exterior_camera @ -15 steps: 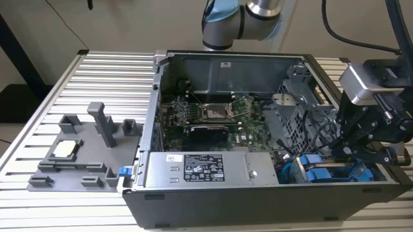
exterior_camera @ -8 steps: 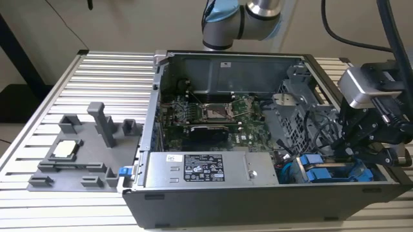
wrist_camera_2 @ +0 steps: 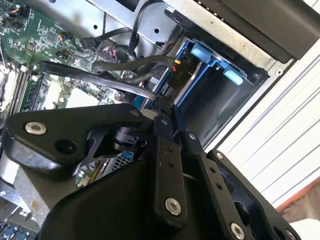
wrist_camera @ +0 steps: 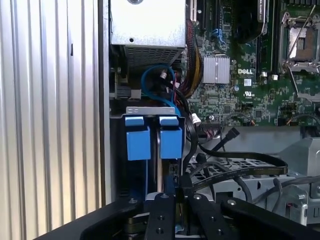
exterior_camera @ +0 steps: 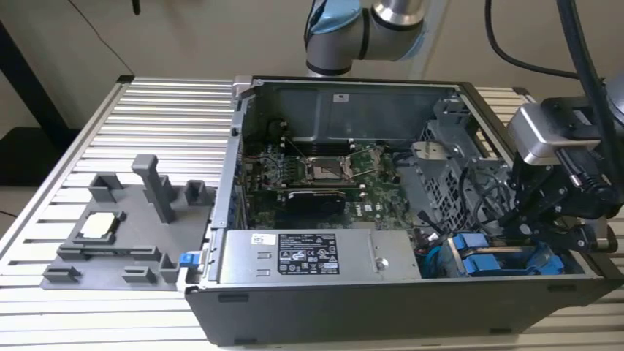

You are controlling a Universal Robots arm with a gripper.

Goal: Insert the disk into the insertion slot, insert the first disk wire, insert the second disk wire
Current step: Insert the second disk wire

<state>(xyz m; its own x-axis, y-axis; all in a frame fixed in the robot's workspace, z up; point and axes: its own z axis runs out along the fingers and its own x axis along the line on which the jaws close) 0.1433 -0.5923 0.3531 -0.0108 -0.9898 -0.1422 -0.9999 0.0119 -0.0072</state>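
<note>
**Gripper lowered over the blue drive bay**

In the exterior view, the arm is seen reaching in from the exterior view's right, its black gripper (exterior_camera: 531, 223) pointed down into the open computer case (exterior_camera: 322, 307) at the corner nearest the exterior view's right. Just below it, blue plastic carriers (exterior_camera: 487, 262) are seated in the bay beside the grey power-supply box (exterior_camera: 307, 256). A grey fixture tray (exterior_camera: 117, 234) is set on the slatted table (exterior_camera: 58, 117), right beside the case, towards the exterior view's left.

In the second wrist view, the fingers (wrist_camera_2: 167, 165) are seen drawn close together, almost touching, above a flat black cable (wrist_camera_2: 95, 77). Something is most likely pinched between them. The blue frame (wrist_camera_2: 192, 75) of the bay lies just beyond the tips.

In the first wrist view, the gripper (wrist_camera: 175, 192) is held directly over the bay, fingers near-closed. Two blue carriers (wrist_camera: 152, 137) stand side by side in the slot; the disk itself is hidden within them. The green circuit board (wrist_camera: 240, 100) lies alongside.
</note>
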